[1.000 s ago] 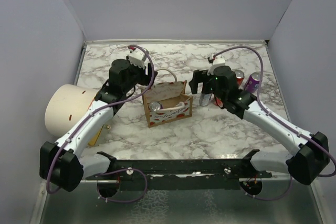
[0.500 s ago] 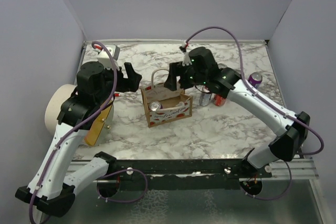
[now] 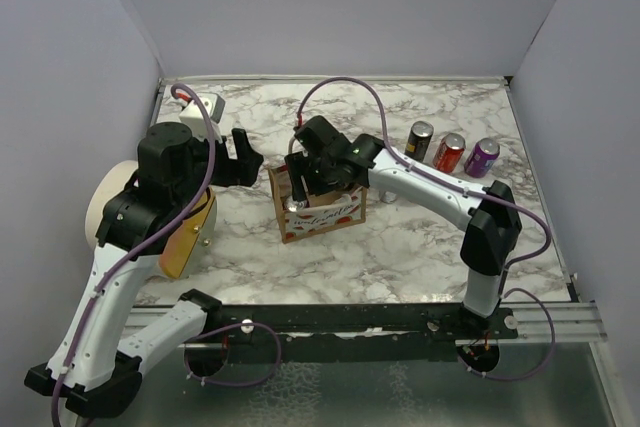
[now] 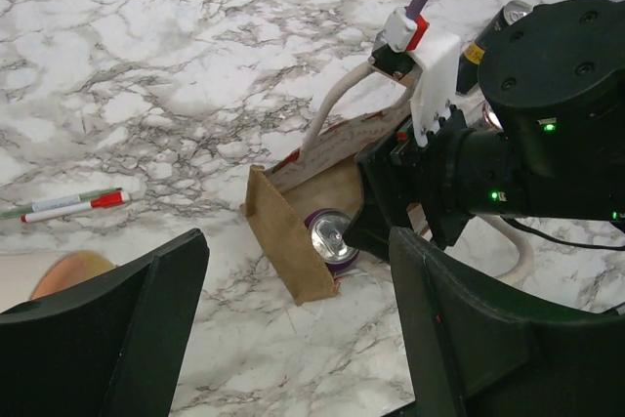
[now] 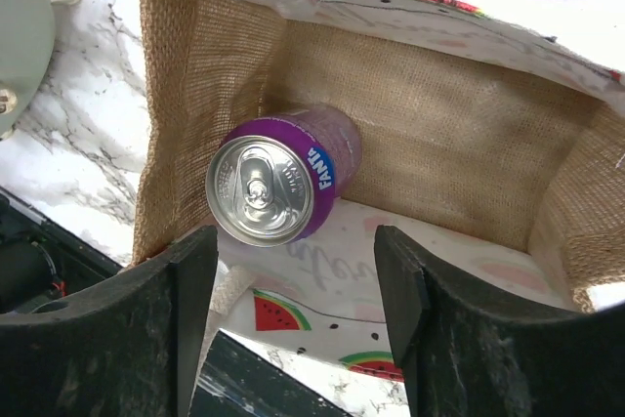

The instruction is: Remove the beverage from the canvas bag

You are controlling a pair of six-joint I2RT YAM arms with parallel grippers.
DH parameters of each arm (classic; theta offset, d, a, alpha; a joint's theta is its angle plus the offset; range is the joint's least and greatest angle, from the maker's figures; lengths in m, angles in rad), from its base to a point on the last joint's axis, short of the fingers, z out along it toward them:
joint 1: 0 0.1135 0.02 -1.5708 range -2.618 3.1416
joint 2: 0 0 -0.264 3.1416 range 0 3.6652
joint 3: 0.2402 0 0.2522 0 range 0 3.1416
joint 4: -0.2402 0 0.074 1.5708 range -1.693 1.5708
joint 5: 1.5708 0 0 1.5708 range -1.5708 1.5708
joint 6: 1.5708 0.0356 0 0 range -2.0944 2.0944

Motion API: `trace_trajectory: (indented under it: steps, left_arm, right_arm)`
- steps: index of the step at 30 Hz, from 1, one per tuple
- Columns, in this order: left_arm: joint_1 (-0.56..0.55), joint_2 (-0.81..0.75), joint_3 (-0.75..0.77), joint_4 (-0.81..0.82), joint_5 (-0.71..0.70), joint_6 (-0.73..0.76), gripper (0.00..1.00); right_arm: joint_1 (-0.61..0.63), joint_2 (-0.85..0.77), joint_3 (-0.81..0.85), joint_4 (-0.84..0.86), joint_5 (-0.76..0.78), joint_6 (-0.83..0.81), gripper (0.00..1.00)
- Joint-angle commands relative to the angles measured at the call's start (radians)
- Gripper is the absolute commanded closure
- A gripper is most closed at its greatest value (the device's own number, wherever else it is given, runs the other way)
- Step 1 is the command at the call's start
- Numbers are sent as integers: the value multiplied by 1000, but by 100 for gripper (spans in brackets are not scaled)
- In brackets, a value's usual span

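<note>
The canvas bag [image 3: 330, 215] stands mid-table, brown with a white watermelon-print band and white handles. Inside it a purple Fanta can, the beverage [image 5: 278, 183], leans against the left burlap wall [image 5: 205, 75], silver top up. It also shows in the left wrist view as a can [image 4: 330, 236] in the bag [image 4: 283, 241]. My right gripper [image 5: 293, 310] hangs open just over the bag's mouth [image 3: 303, 175], with the can's top near its left finger [image 5: 190, 319] and nothing gripped. My left gripper [image 3: 248, 155] stands open to the left of the bag [image 4: 293, 339], above bare marble.
Three cans [image 3: 448, 152] stand in a row at the back right. A large cream cylinder [image 3: 110, 197] with an orange disc [image 3: 190, 237] lies at the left edge. A red-and-white pen [image 4: 68, 205] lies on the marble left of the bag.
My right arm swung left from the row of cans to above the bag, its jaws narrowing. My left arm drew back from the bag to the left and rose, jaws a little wider.
</note>
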State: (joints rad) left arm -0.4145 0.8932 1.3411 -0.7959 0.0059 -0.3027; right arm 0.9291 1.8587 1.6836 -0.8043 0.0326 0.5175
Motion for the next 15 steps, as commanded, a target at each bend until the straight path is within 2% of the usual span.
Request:
trace_trajectory:
  steps: [1, 3, 10, 15]
  left_arm:
    - [-3, -16, -14, -11, -3, 18, 23]
    - [-3, -19, -19, -13, -8, 23, 22]
    - [-3, 2, 0, -24, -25, 68, 21]
    - [-3, 22, 8, -26, -26, 106, 20]
  right_arm:
    - [2, -14, 7, 14, 26, -23, 36]
    - [2, 20, 22, 8, 12, -22, 35]
    - [27, 109, 100, -22, -10, -1, 21]
    - [62, 147, 132, -45, 18, 15, 15]
